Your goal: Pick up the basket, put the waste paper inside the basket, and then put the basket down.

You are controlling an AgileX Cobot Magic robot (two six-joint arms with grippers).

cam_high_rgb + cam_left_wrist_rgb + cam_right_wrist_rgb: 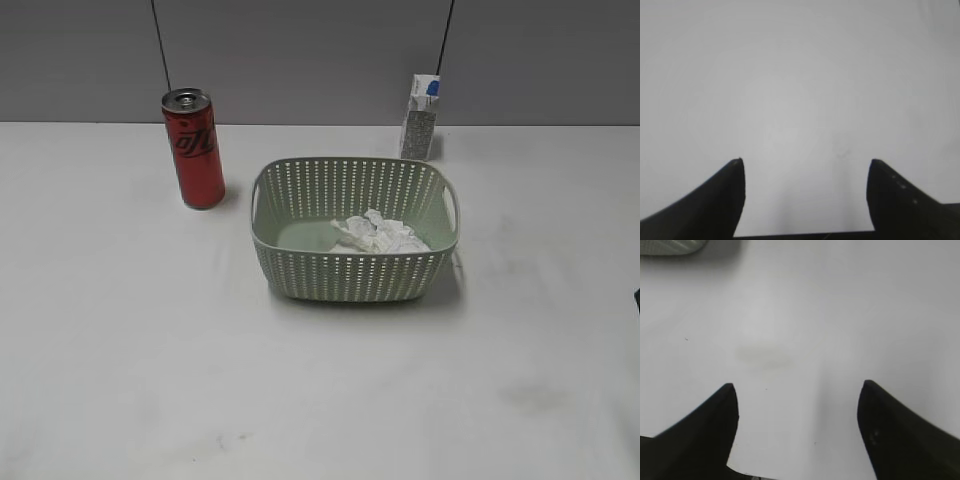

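Observation:
The pale sage-green basket (pixel 352 272) stands on the white table in the middle of the exterior view. Crumpled white waste paper (pixel 378 235) lies inside it, toward its right side. A corner of the basket (pixel 670 246) shows at the top left of the right wrist view. My left gripper (pixel 805 162) is open and empty over bare table. My right gripper (pixel 797 386) is open and empty over bare table, apart from the basket. Neither gripper shows in the exterior view, except a dark bit at the right edge.
A red soda can (pixel 194 148) stands upright left of the basket. A small white-and-blue carton (pixel 420 117) stands behind the basket near the grey back wall. The white table (pixel 150 380) spreads in front and to both sides.

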